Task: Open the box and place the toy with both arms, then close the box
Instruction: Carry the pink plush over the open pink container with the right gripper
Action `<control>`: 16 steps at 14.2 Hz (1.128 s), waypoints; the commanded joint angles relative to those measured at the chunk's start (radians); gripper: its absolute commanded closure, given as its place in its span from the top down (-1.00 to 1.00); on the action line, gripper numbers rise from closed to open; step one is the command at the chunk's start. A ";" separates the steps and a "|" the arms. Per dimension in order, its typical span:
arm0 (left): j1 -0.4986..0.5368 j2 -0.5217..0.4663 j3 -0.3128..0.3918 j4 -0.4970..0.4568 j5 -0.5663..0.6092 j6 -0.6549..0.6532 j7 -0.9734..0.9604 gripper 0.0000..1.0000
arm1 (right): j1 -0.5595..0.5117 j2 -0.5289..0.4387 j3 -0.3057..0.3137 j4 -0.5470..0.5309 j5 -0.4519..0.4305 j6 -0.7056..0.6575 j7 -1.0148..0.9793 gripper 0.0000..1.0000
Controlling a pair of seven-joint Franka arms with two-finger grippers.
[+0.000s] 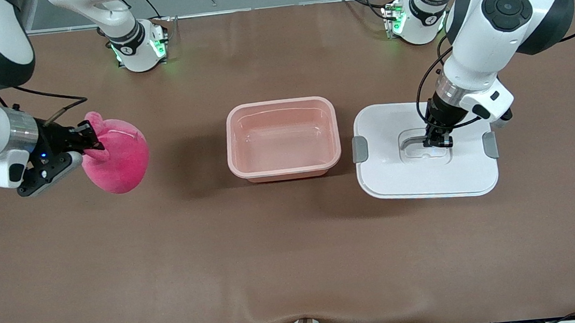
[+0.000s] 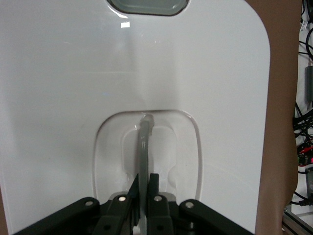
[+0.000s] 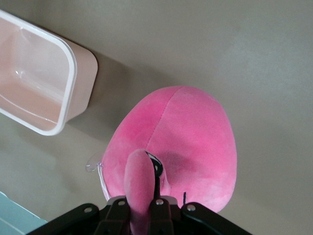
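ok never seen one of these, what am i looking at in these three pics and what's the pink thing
Two white robot arms work at a brown table. The wide picture looks down from a camera facing them; the other two come from cameras on each arm's wrist. In the middle sits an open pink box, empty. Its white lid hangs in the air beside it, toward the left arm's end, and the left claw is shut on the lid's clear handle. The right claw is shut on a pink plush toy, over the table's other end.
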 commanded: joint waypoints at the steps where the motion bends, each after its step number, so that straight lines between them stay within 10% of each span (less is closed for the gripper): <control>1: 0.012 -0.033 -0.007 -0.030 -0.020 0.015 0.027 -1.00 | 0.031 -0.004 -0.006 0.030 0.050 -0.013 0.112 -1.00; 8: 0.012 -0.033 -0.007 -0.030 -0.020 0.013 0.027 -1.00 | 0.185 0.009 -0.007 0.081 0.222 -0.059 0.448 -1.00; 16: 0.010 -0.035 -0.007 -0.033 -0.020 0.013 0.027 -1.00 | 0.465 0.105 -0.010 0.079 0.212 0.230 0.686 -1.00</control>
